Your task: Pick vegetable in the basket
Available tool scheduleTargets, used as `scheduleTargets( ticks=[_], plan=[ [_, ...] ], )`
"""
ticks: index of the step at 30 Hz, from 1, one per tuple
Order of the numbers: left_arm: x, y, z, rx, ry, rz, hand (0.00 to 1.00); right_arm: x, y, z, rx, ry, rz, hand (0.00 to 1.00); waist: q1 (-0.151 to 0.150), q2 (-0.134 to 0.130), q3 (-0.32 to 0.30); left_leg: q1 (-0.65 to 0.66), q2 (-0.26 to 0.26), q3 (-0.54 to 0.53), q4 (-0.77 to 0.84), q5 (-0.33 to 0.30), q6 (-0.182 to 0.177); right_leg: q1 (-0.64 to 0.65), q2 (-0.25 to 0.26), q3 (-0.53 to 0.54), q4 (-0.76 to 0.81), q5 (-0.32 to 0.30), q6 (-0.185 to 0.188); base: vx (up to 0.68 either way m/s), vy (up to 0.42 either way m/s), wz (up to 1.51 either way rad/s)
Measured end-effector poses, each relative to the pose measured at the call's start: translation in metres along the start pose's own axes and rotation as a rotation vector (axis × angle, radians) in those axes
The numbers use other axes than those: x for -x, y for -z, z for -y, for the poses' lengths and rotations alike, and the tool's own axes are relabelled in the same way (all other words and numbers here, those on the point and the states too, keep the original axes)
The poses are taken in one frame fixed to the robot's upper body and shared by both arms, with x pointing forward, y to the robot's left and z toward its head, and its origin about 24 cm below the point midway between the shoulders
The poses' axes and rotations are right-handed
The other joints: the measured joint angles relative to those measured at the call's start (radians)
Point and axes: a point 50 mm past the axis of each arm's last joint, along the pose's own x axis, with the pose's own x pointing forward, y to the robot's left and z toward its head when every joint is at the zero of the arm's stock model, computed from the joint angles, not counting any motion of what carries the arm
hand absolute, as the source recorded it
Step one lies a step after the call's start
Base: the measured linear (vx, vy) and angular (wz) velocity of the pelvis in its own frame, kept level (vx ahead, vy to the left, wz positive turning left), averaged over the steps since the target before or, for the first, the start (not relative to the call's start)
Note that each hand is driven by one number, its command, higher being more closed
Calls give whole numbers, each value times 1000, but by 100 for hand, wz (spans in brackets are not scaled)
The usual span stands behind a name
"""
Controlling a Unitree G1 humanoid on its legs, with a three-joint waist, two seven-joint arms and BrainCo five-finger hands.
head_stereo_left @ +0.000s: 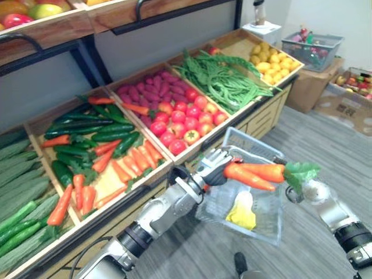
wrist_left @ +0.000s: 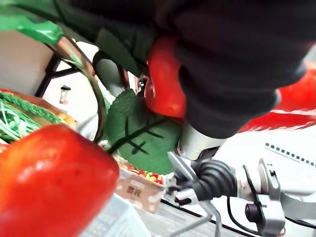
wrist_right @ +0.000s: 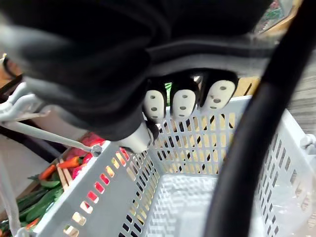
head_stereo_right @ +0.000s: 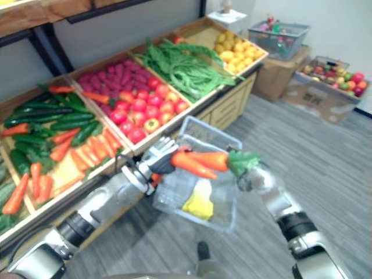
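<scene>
1. Left hand (head_stereo_left: 214, 164): fingers and thumb are closed round the thick end of one carrot and the thin end of the other (head_stereo_left: 256, 172), held across the basket (head_stereo_left: 247, 138) rim, not released.
2. Right hand (wrist_right: 182, 102): curled round the basket's handle (wrist_right: 254, 133), carrying it.
3. A yellow item (head_stereo_left: 242, 213) lies inside. The drop is likely what remains.

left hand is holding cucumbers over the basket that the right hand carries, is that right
Not cucumbers: the left hand grips orange carrots with green tops, as the left eye view shows. The rest stands: they hang over the basket, which the right hand carries.
</scene>
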Motion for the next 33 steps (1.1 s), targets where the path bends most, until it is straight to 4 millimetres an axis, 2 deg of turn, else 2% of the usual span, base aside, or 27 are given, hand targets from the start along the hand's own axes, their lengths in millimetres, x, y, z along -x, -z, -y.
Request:
scheduleTargets(
  ticks=[2, 12, 24, 33],
  plan=[
    [-3, -4, 5, 17, 16, 11, 100, -4, -13, -3, 20, -21, 53, 100, -3, 0, 0, 7, 0, 22, 1, -9, -7, -6, 7, 21, 1, 0, 0, 27, -4, -30],
    [-12, -22, 26, 76, 70, 54, 100, -14, -45, -13, 77, -90, 173, 100, -26, 1, 0, 39, 1, 99, 5, -33, -26, -22, 31, 88, 16, -1, 0, -6, -13, -21],
    [-19, -28, 39, 122, 80, 42, 100, -13, -42, -13, 132, -134, 157, 100, -26, 2, 1, 52, 2, 130, 5, -36, -30, -26, 43, 109, 15, -5, -3, -40, -24, -8],
    [-21, -15, 52, 123, 108, -33, 100, -17, -42, -1, 158, -115, 130, 100, -26, 3, 2, 52, 4, 152, 5, -40, -35, -38, 52, 130, 17, -5, -3, -31, -18, -7]
  ],
)
